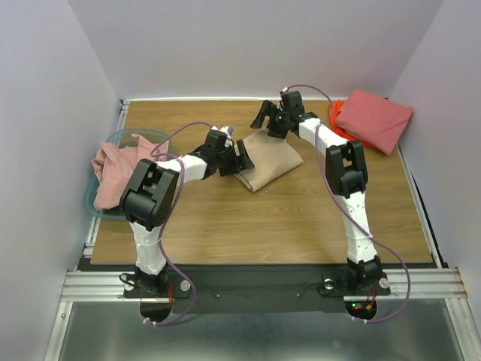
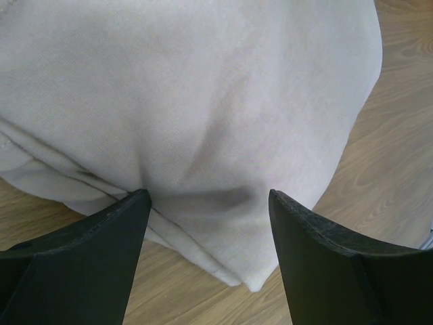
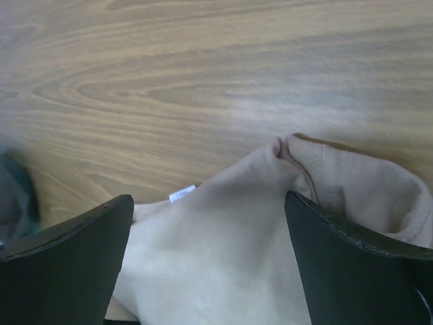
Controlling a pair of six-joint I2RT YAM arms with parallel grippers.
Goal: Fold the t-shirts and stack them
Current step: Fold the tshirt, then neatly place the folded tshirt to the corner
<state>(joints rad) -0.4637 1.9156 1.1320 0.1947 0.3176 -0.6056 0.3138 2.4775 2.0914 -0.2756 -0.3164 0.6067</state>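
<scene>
**Left pincer (image 2: 208, 196) and right pincer (image 3: 208, 200) are hanging open over the tan shirt (image 1: 272, 162)**

Left pincer is standing with its jaws spread wide and holding nothing. It is straddling the layered hem at the shirt's 8 o'clock edge, with the tips just above or brushing the cloth; I cannot tell which. The tan shirt is lying folded into a compact, skewed bundle just past the middle of the table (image 1: 301, 218). Right pincer is hovering at the bundle's 12 o'clock end, jaws fully apart and empty, over a puckered seam and a small white label.

By my reading, the step in hand is lifting this bundle onto the stack. To do it well, each pincer should be coming down far enough to take every layer between its jaws, not only the top ply. The left one should be biting at the stacked hem where the folds meet. Both should be closing together and rising level, so the fold is not sagging open between them.

A dusty pink shirt (image 1: 113, 169) is spilling out of the teal bin (image 1: 150, 134) at 9 o'clock, not yet folded. At 2 o'clock the salmon-red shirt (image 1: 373, 119) is resting folded on the orange shirt (image 1: 333, 114), which looks like the place to set the bundle down squarely.
</scene>
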